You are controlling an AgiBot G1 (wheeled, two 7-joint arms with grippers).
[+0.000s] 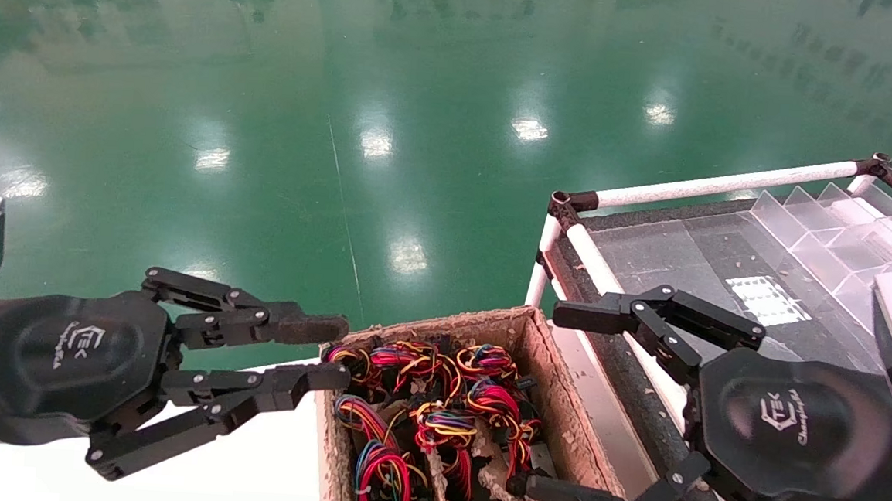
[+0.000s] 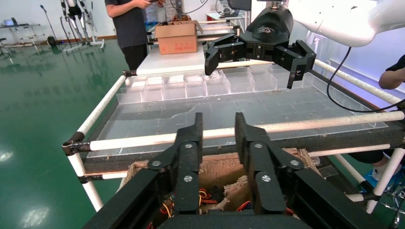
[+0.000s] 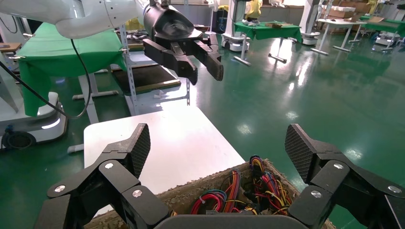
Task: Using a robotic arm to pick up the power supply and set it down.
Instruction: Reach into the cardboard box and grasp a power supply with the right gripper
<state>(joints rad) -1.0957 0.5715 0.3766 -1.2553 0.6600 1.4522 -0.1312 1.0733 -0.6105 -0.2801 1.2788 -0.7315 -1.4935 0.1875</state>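
Note:
Bundles of red, yellow and black wires belonging to the power supply units (image 1: 436, 405) fill a worn brown cardboard box (image 1: 537, 341); I see grey metal casings between the bundles. The same wires show in the right wrist view (image 3: 267, 183) and, barely, in the left wrist view (image 2: 205, 195). My left gripper (image 1: 331, 352) hovers at the box's left rim, its fingers a little apart and holding nothing (image 2: 218, 126). My right gripper (image 1: 545, 400) hangs over the box's right side, spread wide and empty (image 3: 218, 145).
A white table top (image 1: 247, 463) lies left of the box. To the right stands a rack of white tubes (image 1: 721, 182) carrying a clear plastic sheet and divider trays (image 1: 842, 236). Green floor lies beyond. People and another cardboard box (image 2: 176, 37) are far off.

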